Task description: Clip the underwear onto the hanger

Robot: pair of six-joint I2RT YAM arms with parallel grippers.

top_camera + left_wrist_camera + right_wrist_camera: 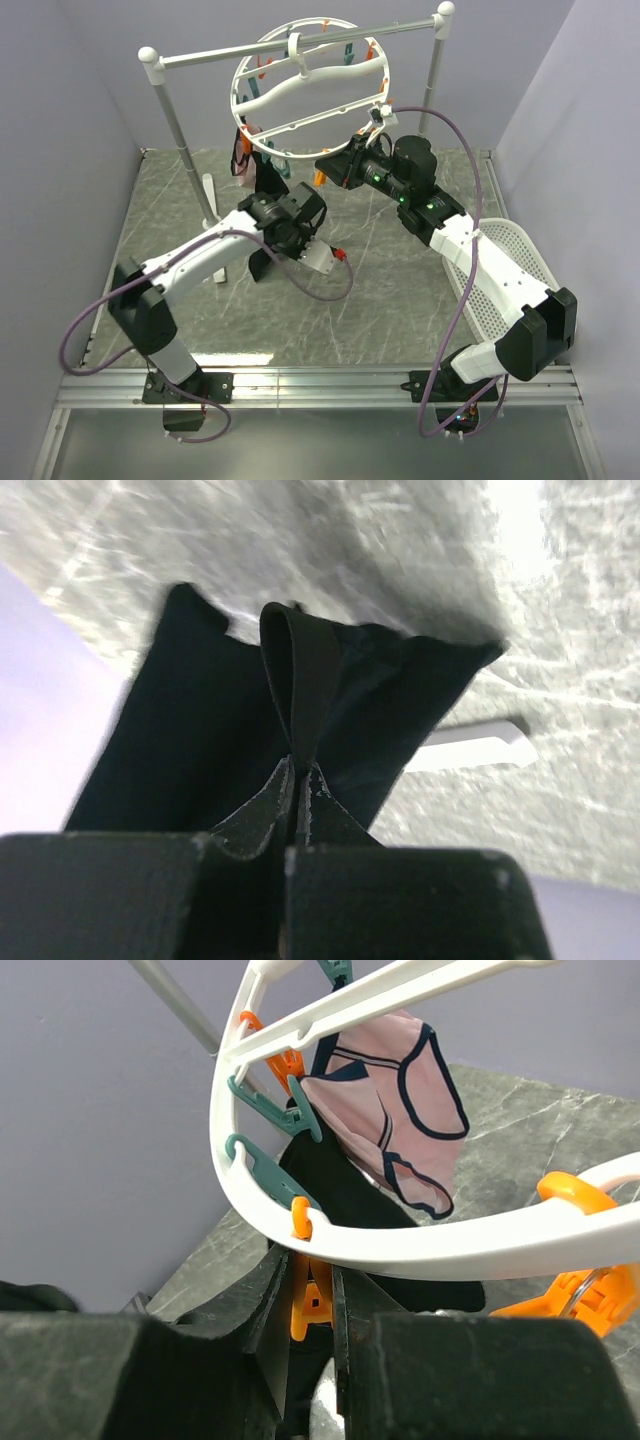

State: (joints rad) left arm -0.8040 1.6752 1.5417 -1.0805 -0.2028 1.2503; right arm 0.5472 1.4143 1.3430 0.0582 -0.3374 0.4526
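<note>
The hanger [236, 95], a white ring with orange and teal clothespins, hangs from the rail. My right gripper [310, 1265] is under the ring's near rim [450, 1245] and is shut on an orange clothespin [312, 1305]; in the top view it sits at the ring's lower edge [335, 165]. My left gripper [300, 770] is shut on a folded band of the black underwear [200, 730], which hangs away from it above the floor. In the top view it is low, left of centre [268, 250]. Black fabric [340, 1185] also shows below the teal clothespins; I cannot tell whether one grips it.
A small pink garment [400, 1110] hangs clipped on the ring's left side [241, 158]. The white-and-silver rail stand [290, 48] spans the back, with a white foot [470, 745] on the floor. A white mesh basket [505, 260] stands at the right. Purple walls close in both sides.
</note>
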